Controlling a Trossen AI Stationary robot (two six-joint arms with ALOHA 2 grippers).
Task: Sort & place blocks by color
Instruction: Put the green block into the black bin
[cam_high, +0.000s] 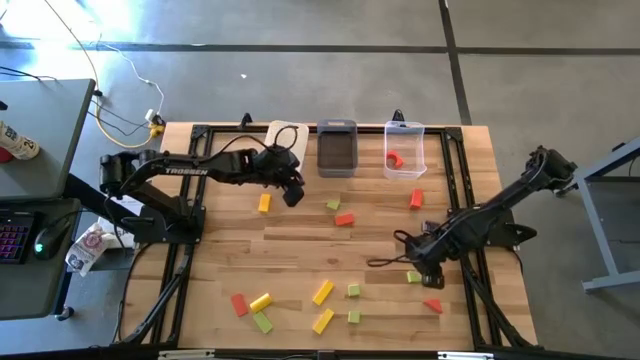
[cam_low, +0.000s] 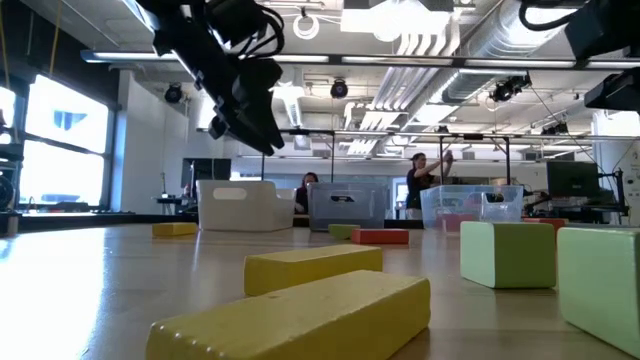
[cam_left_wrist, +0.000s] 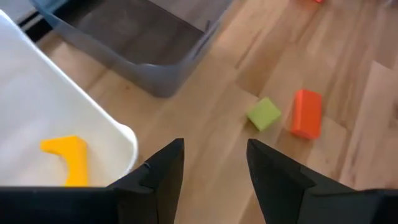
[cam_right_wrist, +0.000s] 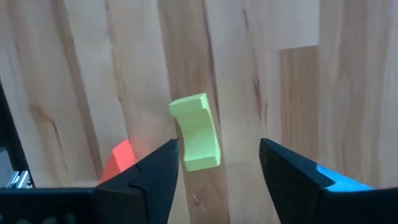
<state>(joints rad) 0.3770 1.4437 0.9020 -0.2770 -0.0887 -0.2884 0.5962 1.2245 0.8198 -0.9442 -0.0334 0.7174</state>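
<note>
right wrist view, green block (cam_right_wrist: 198, 132) between spread right fingers (cam_right_wrist: 155, 171), untouched

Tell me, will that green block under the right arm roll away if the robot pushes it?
Probably not. The light green block lies flat on the wooden table, so it should slide. It looks solid and stiff. Its curved notch might make the open right gripper slip.

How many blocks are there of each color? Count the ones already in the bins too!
Red blocks: 5 (one is in the clear bin)
Yellow blocks: 5 (one is in the white bin, seen only from the left wrist view)
Green blocks: 5
Total: 15
</note>
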